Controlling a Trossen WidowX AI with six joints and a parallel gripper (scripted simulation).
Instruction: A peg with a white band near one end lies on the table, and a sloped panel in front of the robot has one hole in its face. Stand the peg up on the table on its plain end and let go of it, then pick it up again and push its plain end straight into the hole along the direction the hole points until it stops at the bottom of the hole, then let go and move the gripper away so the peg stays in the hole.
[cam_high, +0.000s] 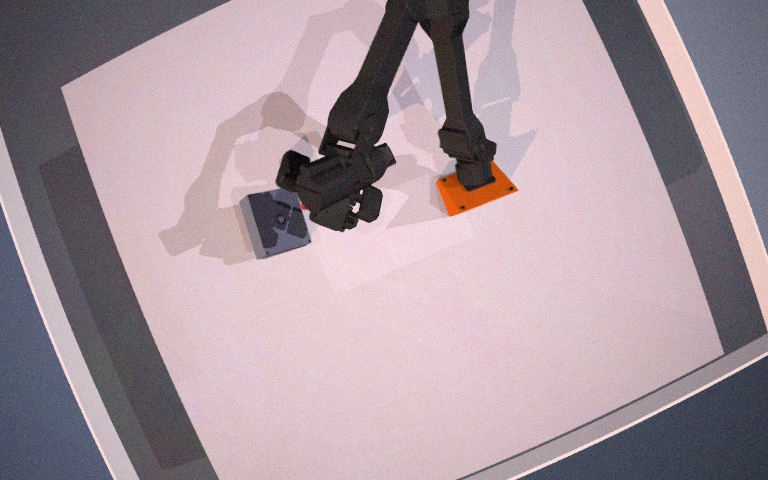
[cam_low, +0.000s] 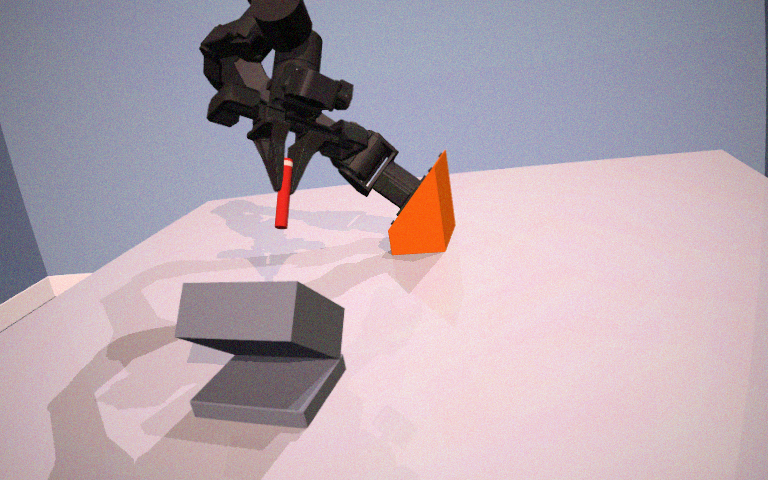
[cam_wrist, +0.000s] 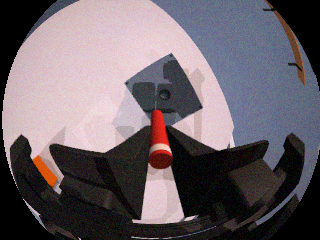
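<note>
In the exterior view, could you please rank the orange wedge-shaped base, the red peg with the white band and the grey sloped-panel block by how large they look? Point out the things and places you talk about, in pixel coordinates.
1. Grey sloped-panel block (cam_high: 284, 240) (cam_low: 237, 311) (cam_wrist: 187, 102)
2. Orange wedge-shaped base (cam_high: 481, 198) (cam_low: 424, 217) (cam_wrist: 45, 171)
3. Red peg with the white band (cam_high: 304, 207) (cam_low: 283, 200) (cam_wrist: 158, 131)
</note>
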